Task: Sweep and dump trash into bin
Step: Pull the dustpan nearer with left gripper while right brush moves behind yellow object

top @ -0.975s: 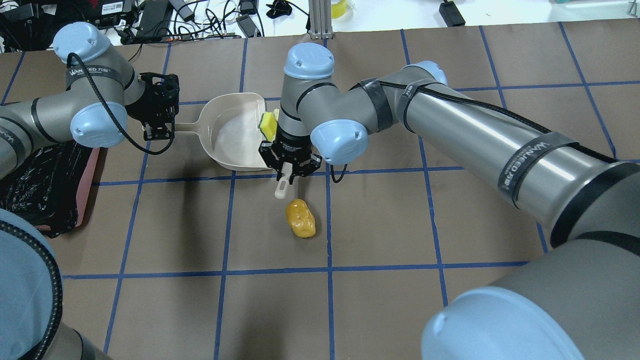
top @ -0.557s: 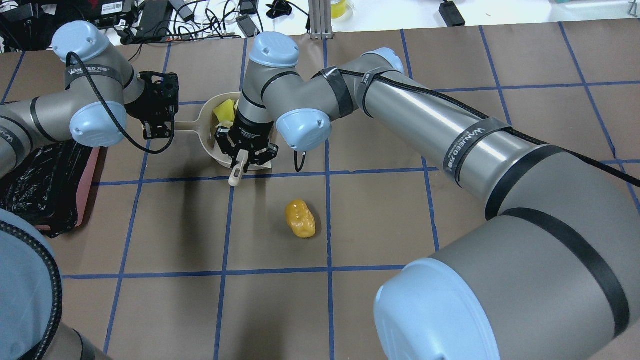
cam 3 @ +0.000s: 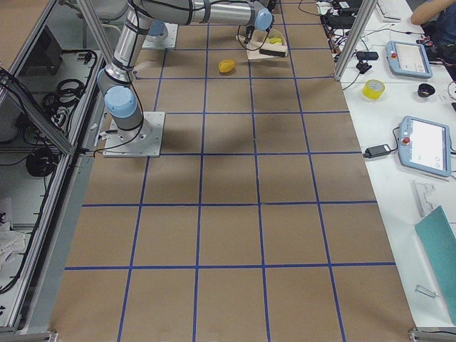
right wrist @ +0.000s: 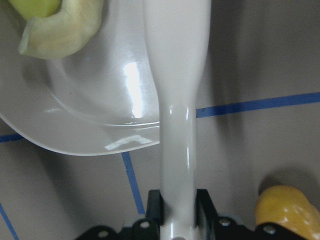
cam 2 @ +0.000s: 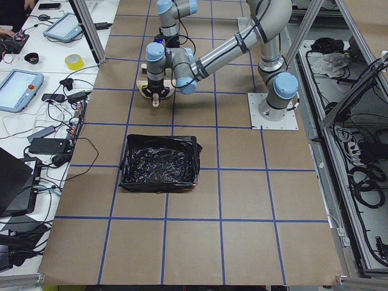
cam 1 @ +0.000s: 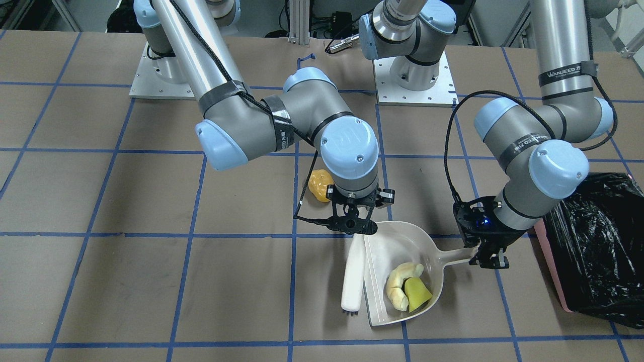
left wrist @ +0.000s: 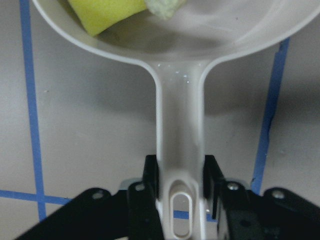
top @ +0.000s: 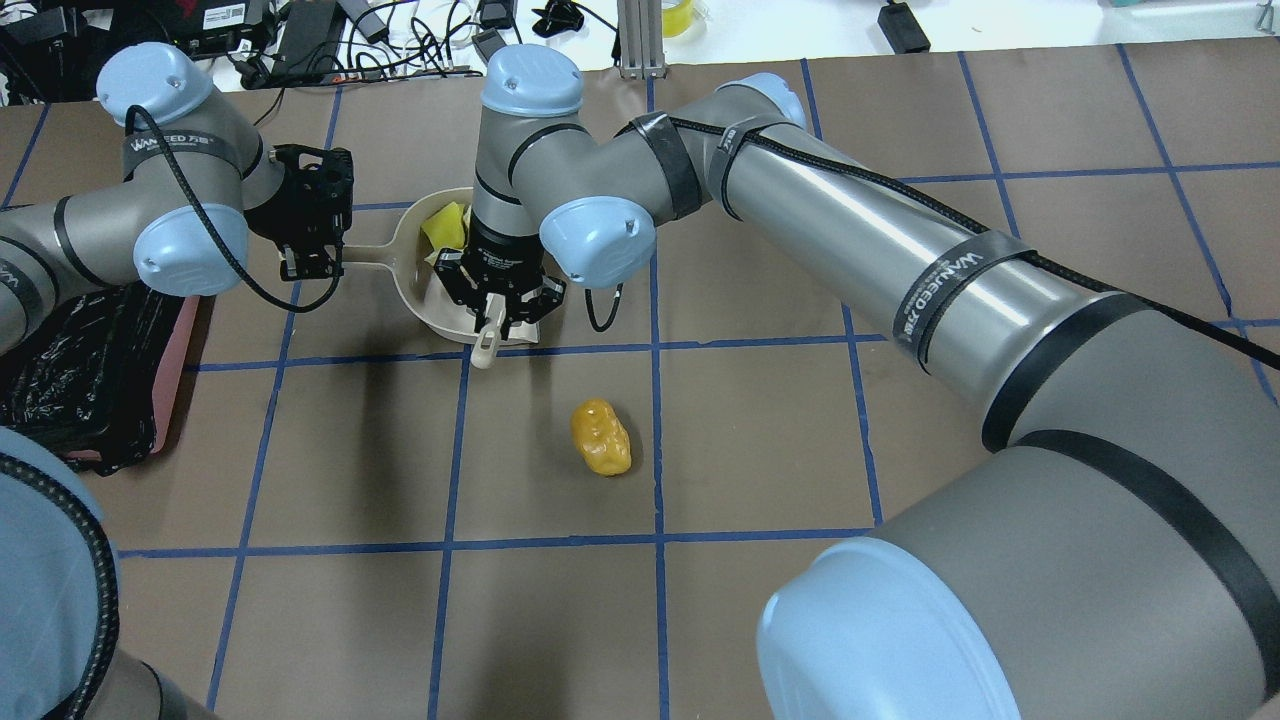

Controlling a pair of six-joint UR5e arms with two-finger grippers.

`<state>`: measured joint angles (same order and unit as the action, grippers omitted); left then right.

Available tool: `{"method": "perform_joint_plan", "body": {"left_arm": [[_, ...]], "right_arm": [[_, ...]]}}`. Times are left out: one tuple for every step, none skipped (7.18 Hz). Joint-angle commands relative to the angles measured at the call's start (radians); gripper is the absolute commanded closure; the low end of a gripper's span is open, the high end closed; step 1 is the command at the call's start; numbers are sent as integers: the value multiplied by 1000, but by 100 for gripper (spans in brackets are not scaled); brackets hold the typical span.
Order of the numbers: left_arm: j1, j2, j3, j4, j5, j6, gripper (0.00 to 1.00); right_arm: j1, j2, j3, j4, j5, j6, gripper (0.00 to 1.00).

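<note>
My left gripper [cam 1: 490, 259] [top: 312, 262] is shut on the handle of the beige dustpan [cam 1: 402, 239] [left wrist: 180, 130], which lies flat on the table. The pale cream crescent [cam 1: 397, 284] [right wrist: 65, 30] and the yellow sponge block [cam 1: 416, 293] [top: 445, 222] lie inside the pan. My right gripper [cam 1: 354, 229] [top: 497, 305] is shut on a white brush [cam 1: 352, 276] [right wrist: 177, 100] that lies along the pan's open edge. The orange-yellow lump [cam 1: 320, 185] [top: 601, 437] sits on the table outside the pan, behind the right gripper. The pink bin with a black bag [cam 1: 593, 241] [top: 90, 370] stands beside the left arm.
The table is brown paper with a blue tape grid [top: 660, 545]. The arm bases [cam 1: 412, 75] are bolted at the robot's side. Cables and devices lie on the white bench [top: 400, 40] past the far edge.
My right gripper swept the brush leftward in the overhead view across the pan's mouth. The sponge moved from the pan's edge deep into the pan. The orange lump and the left gripper stayed put.
</note>
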<state>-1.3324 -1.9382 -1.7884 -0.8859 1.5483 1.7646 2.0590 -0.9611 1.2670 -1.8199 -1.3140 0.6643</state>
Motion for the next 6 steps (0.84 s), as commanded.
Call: {"method": "perform_joint_plan", "body": {"left_arm": [[40, 86, -124, 1, 25, 94, 100], [61, 137, -188, 1, 32, 104, 100], [62, 197, -242, 1, 111, 105, 100], [61, 237, -284, 1, 128, 98, 100], [55, 264, -326, 4, 127, 75, 100], [53, 300, -365, 4, 127, 43, 100]], "right_arm": [[-5, -130, 91, 147, -141, 14, 99], [-11, -210, 207, 137, -166, 26, 99], [-13, -278, 316, 134, -166, 58, 99], [-11, -341, 415, 132, -166, 121, 100], [-10, -397, 517, 132, -163, 200, 100], [-5, -437, 588, 120, -142, 265, 100]]}}
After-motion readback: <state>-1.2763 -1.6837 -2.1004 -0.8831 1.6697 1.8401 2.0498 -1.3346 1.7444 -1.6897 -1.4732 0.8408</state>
